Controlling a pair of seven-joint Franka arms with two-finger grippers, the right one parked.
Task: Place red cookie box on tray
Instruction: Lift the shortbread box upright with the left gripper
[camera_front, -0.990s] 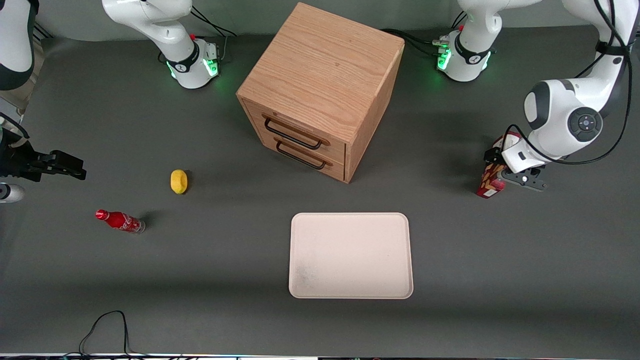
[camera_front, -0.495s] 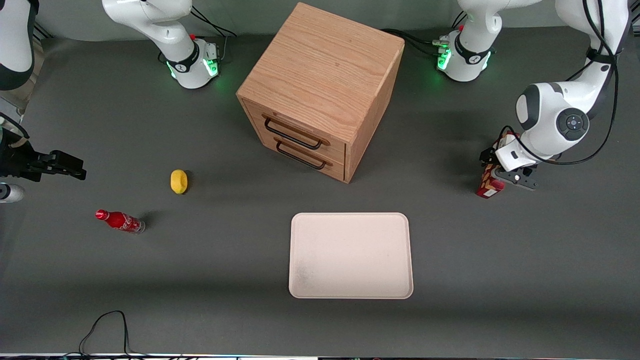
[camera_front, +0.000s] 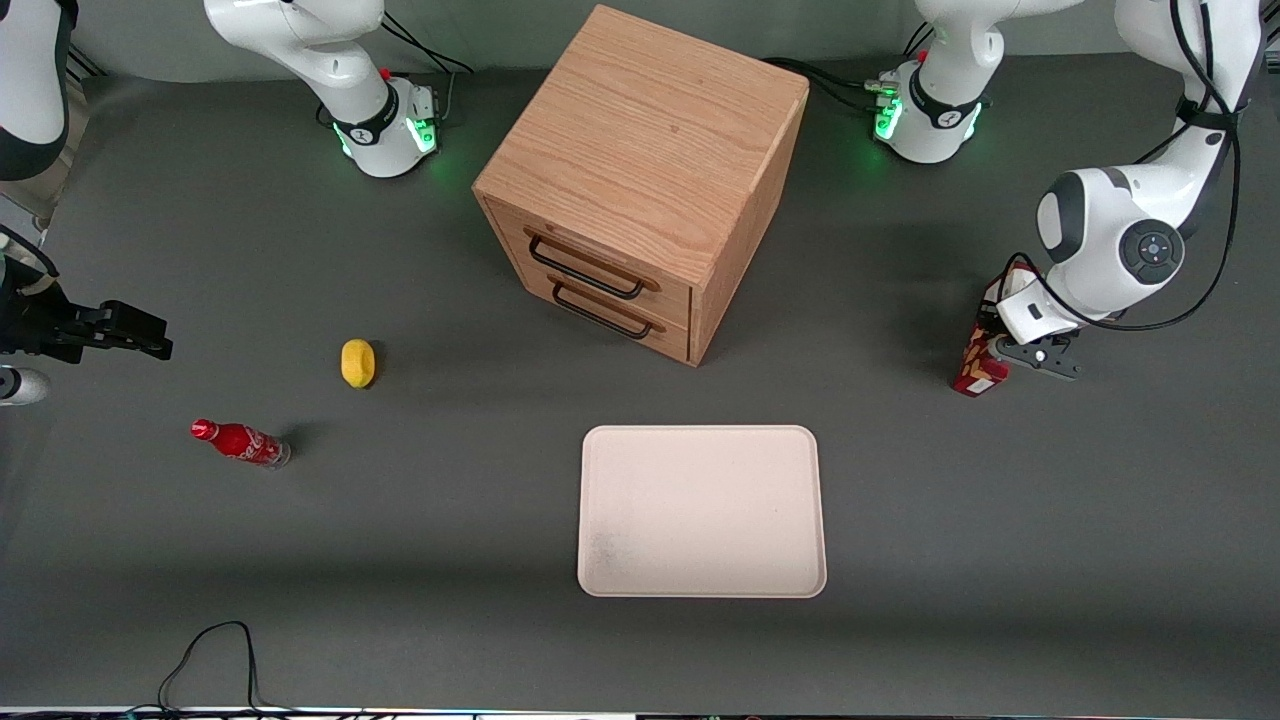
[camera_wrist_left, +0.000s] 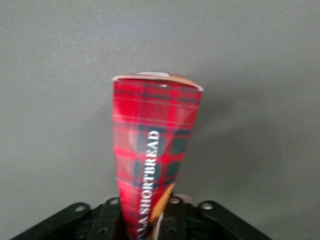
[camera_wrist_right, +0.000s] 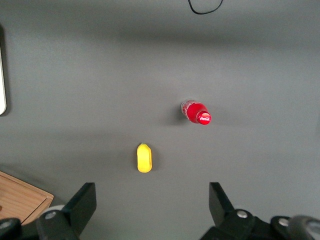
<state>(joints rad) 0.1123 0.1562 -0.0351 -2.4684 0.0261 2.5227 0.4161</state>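
The red cookie box (camera_front: 977, 366), a narrow tartan carton, stands on end on the table toward the working arm's end, well apart from the tray. My left gripper (camera_front: 1003, 343) is at its upper part and is shut on it. In the left wrist view the red cookie box (camera_wrist_left: 155, 145) rises out from between the jaws of the gripper (camera_wrist_left: 150, 220), its end flap pointing at the grey table. The cream-white tray (camera_front: 702, 510) lies flat and bare, nearer the front camera than the cabinet.
An oak drawer cabinet (camera_front: 645, 175) stands mid-table, both drawers shut. A yellow lemon-like object (camera_front: 357, 362) and a small red cola bottle (camera_front: 240, 442) lie toward the parked arm's end. Dark grey table stretches between the box and the tray.
The left arm's wrist and elbow shifted slightly down toward the table. The box's lower end stays at the same spot on the table, still in the gripper.
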